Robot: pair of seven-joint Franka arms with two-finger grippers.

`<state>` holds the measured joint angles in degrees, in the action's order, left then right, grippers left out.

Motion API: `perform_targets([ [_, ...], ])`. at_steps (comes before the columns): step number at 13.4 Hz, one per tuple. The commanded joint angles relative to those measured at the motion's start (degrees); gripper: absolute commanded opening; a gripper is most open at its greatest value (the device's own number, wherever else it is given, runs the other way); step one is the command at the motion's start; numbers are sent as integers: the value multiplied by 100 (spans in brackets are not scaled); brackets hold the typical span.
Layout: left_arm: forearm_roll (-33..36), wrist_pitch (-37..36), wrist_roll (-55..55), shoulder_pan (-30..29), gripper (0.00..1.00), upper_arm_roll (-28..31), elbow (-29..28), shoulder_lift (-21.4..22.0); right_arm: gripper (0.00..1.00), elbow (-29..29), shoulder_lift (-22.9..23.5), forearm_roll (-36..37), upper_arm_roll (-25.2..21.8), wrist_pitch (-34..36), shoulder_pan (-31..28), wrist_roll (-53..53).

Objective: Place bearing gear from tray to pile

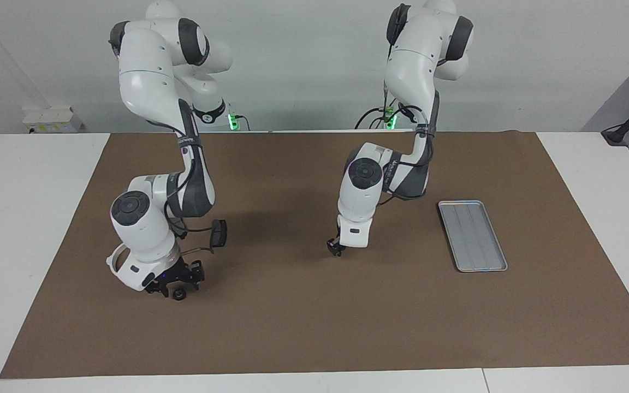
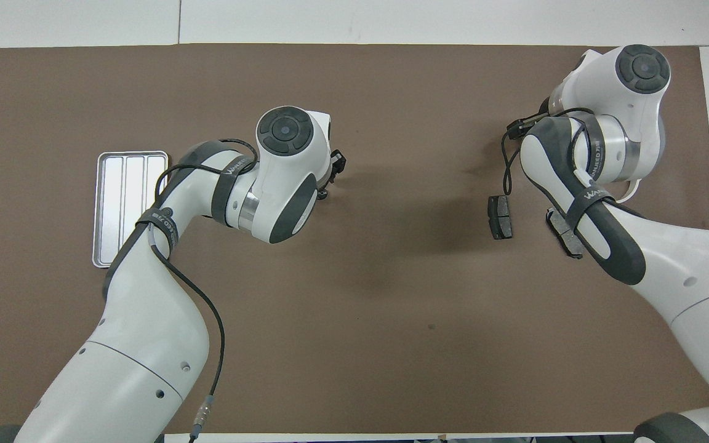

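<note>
One tray [image 1: 473, 236], long axis toward robots, left gripper [image 1: 336, 251], right gripper [image 1: 175, 279], openings unclear.

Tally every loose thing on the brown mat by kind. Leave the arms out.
tray: 1
brake pads: 2
white curved bracket, mostly hidden by the right arm: 1
small dark round gears: 2
Total: 6
</note>
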<state>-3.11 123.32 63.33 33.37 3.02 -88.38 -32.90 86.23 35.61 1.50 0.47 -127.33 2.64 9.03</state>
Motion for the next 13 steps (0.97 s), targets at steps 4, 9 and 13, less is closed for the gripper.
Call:
perform_targets([
  [4,100,-1721,-1319,-1357,100,146,-312,1881,100,17,-915,-9,67,1385,1113,-2795],
  [9,100,-3162,-3069,-2202,100,163,-355,2787,100,-62,-986,-263,119,1378,2327,-5400],
  [13,100,-3726,-4528,-2888,100,155,-610,3369,100,-499,-435,-132,111,1387,3048,-6648],
])
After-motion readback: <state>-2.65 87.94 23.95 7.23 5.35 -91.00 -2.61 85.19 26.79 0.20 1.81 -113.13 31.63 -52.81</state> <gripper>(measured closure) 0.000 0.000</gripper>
